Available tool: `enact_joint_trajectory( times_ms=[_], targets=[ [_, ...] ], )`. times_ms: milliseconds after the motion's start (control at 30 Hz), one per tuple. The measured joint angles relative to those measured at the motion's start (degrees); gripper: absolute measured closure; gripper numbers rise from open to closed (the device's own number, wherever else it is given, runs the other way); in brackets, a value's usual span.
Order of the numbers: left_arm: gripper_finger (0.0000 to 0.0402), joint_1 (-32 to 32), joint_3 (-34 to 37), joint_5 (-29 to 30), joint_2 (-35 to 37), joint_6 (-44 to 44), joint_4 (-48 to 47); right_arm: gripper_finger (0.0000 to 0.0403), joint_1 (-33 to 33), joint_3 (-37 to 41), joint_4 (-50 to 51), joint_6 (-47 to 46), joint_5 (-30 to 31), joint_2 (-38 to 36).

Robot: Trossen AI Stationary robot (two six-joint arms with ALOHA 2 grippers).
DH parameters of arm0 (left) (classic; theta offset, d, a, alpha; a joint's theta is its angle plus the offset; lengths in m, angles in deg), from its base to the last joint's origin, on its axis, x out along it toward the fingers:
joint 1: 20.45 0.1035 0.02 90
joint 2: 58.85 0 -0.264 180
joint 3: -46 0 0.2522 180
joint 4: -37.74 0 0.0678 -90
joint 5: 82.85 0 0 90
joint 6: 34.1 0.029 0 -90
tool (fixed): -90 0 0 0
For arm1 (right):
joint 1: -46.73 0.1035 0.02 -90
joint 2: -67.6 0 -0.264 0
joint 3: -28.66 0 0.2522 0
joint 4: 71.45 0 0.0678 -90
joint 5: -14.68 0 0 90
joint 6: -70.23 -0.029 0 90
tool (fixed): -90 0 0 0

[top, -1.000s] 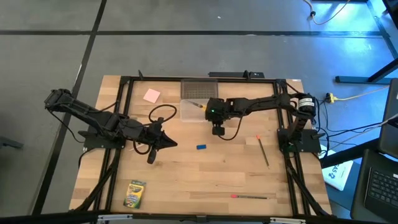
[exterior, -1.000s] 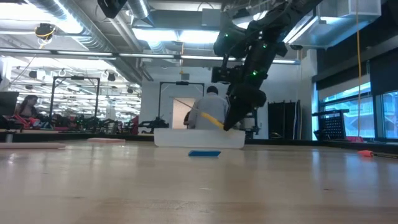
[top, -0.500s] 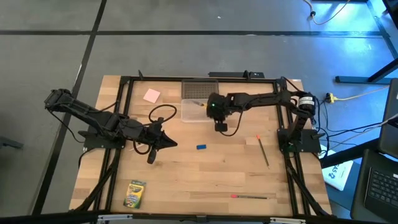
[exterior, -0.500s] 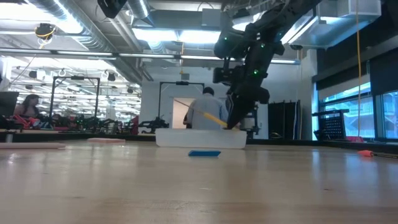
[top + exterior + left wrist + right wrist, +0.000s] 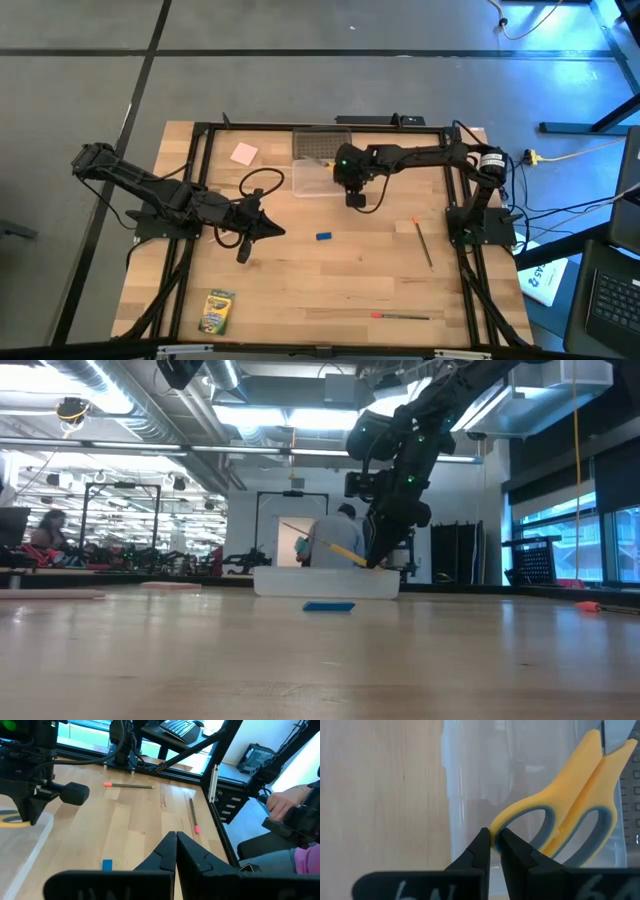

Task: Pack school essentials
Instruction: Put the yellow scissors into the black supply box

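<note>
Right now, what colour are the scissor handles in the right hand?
Yellow with grey-blue inner loops; the scissors, pinched by the right hand, show best in the right wrist view.

Legible text: "Crayola" on the yellow-and-green box.

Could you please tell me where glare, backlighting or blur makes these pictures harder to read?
Low view: bright ceiling lights silhouette the right gripper. Left wrist view: window glare whitens the upper corner. Right wrist view: the clear plastic case blurs; the yellow-handled scissors stay distinct.
</note>
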Motion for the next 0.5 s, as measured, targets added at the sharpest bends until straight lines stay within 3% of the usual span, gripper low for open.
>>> enact_joint_trajectory(
  times_ms=[300, 500],
  targets=[
    [0.0401, 0.0, 0.0, 0.0, 0.0, 0.0, 0.0, 0.0368, 0.02, 0.0, 0.38, 0.2, 0.0, 0.02],
    [0.0401, 0.0, 0.0, 0.01, 0.0, -0.64, 0.0, 0.0333, 0.02, 0.0, 0.55, 0.79, 0.0, 0.04]
  ],
)
